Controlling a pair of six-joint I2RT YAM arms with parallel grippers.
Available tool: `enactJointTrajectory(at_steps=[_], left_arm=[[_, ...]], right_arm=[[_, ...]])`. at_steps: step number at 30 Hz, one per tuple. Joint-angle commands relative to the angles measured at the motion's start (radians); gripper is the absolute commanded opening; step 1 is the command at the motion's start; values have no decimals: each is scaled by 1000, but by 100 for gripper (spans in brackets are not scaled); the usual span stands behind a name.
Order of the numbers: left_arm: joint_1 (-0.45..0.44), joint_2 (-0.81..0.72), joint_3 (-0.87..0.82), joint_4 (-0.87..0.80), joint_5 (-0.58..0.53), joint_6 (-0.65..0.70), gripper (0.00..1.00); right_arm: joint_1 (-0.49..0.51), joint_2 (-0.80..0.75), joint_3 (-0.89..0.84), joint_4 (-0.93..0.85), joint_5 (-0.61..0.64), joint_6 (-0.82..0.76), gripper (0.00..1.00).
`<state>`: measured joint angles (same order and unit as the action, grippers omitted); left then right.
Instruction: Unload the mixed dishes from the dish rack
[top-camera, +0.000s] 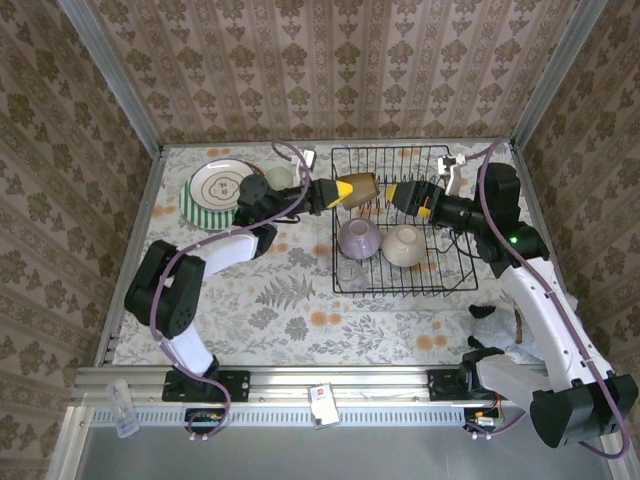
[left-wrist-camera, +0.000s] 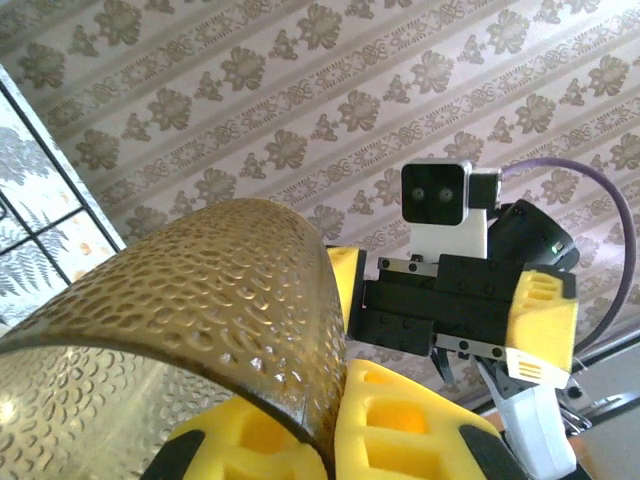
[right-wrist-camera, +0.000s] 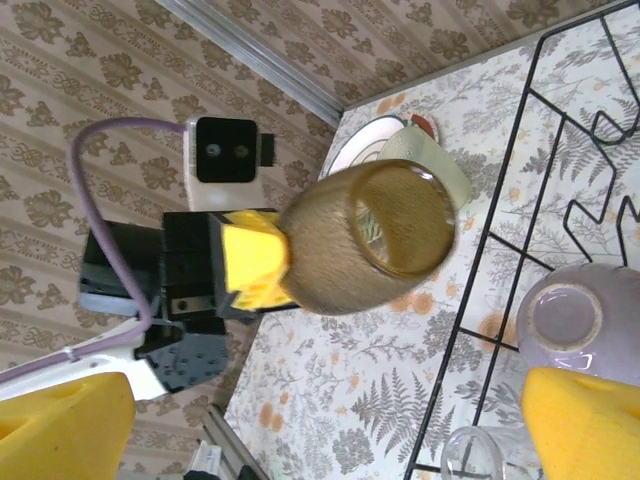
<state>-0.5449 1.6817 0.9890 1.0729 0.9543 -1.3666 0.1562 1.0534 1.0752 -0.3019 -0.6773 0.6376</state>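
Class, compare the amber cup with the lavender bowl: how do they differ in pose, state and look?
The amber cup is clamped in the left arm's jaws; the lavender bowl rests free in the dish rack. The cup lies sideways; the bowl is upside down, foot up. The cup is dimpled and translucent; the bowl smooth and opaque. Both are round vessels.
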Motion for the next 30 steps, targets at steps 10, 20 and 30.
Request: enactJointTrajectory(at_steps=[10, 20, 30], left_arm=[[60, -352, 146, -1146, -259, 778, 0], [69, -363, 395, -1852, -728, 1166, 0], [74, -139, 554, -2090, -925, 1258, 0]], right_arm=[[65, 24, -1, -52, 51, -95, 100], [153, 114, 36, -85, 110, -173, 100], [234, 168, 50, -145, 277, -212, 100]])
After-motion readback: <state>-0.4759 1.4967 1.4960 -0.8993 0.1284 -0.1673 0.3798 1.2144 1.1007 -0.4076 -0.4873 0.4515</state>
